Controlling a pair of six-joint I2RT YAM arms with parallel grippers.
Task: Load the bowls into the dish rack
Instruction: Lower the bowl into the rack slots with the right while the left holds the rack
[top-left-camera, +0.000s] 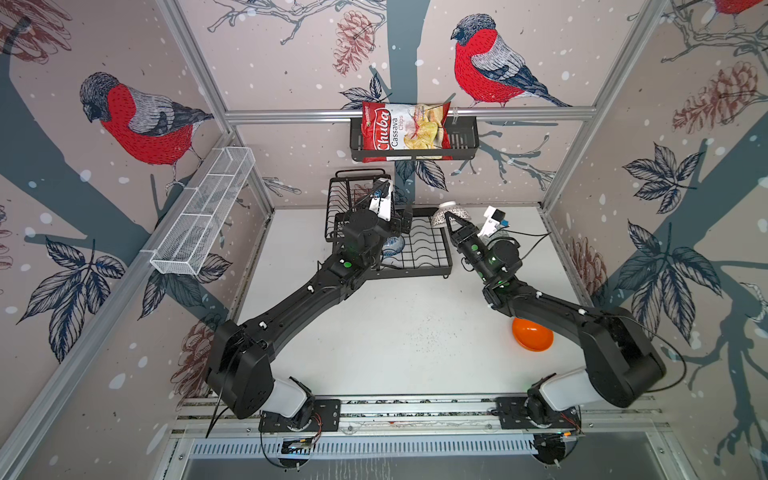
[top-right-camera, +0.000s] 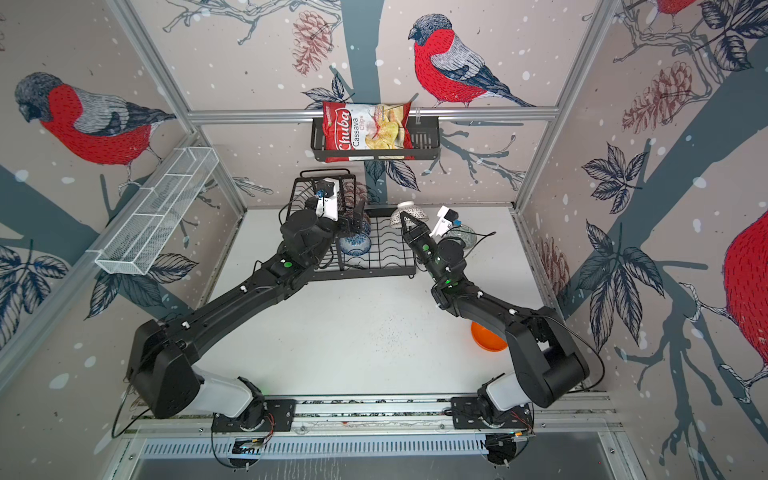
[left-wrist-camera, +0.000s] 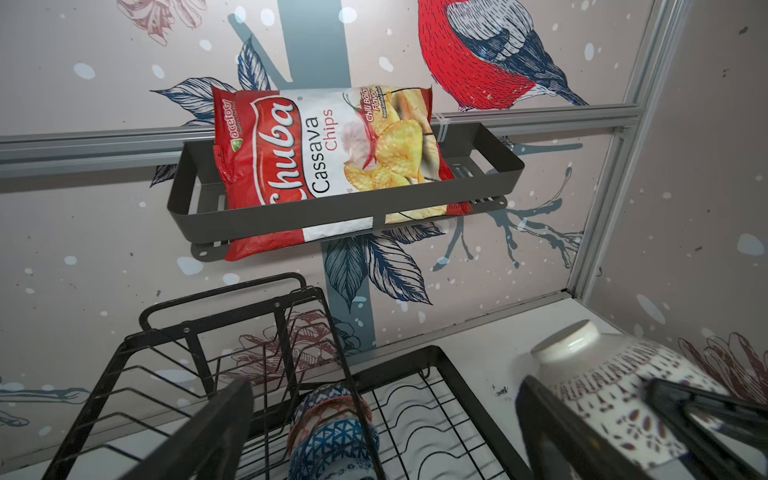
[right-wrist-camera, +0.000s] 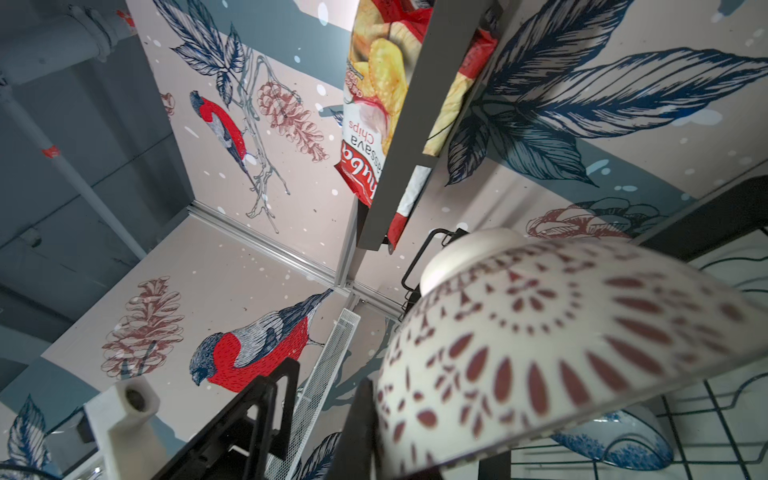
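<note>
Crowding my right wrist view is the white bowl with dark red radial marks. It is tipped foot-up, its rim pinched in my clenched right end effector. Beyond it a blue-white floral bowl lies on the dish rack wires.

My left wrist view shows my left end effector spread wide and empty over the rack, where a blue geometric bowl stands on edge between the wires.

In both top views the held bowl hangs at the rack's far right corner. An orange bowl and a partly hidden greyish bowl sit on the desk. I count at least six bowls for certain, and one rack.

I judge the bowls to be glazed ware: stiff, slick, chippable and fairly weighty. A rim pinch with one finger inside suits them.
</note>
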